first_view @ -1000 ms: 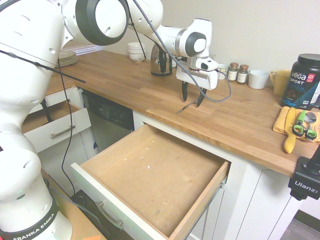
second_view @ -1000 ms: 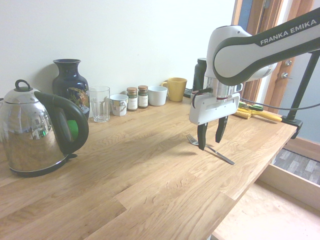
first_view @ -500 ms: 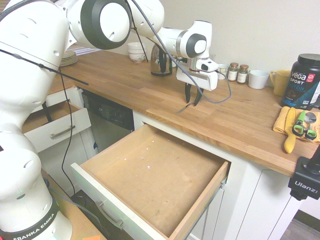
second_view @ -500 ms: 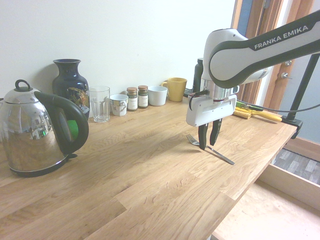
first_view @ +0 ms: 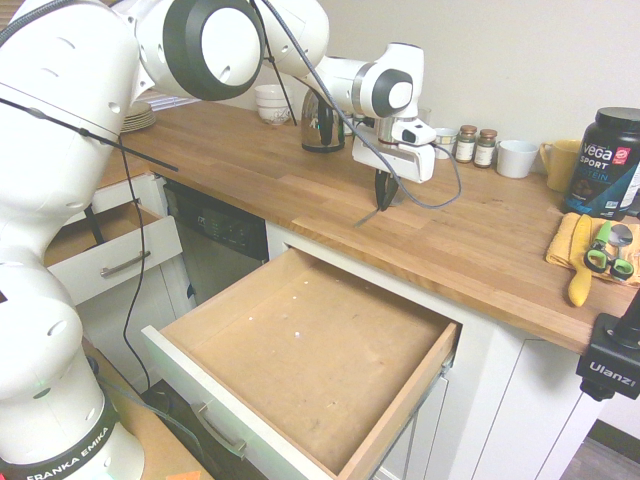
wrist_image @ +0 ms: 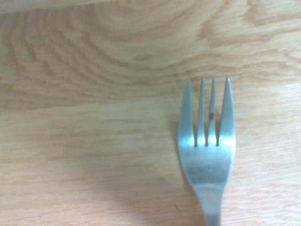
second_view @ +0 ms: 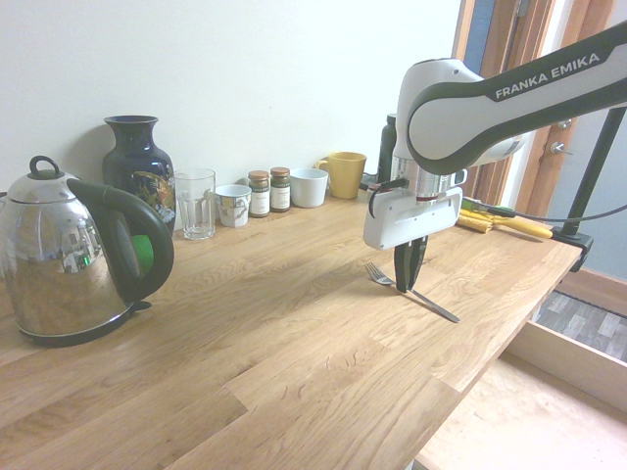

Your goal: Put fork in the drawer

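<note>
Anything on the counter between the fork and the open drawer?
Nothing: only bare countertop separates the fork from the drawer, seen in the first exterior view.

From my seat the room reads bright and evenly lit — soft, diffuse light with no hard beams. The wall (second_view: 294, 78) washes out to near white in the second exterior view, and the kettle (second_view: 73, 259) throws back mirror glare along its steel side. Shadows are faint: I see only a pale smudge on the countertop (second_view: 294, 333) below the arm. Both wide views bend toward their edges. The wrist view is soft — the fork (wrist_image: 207, 150) is slightly blurred, wood grain smeared.
</note>
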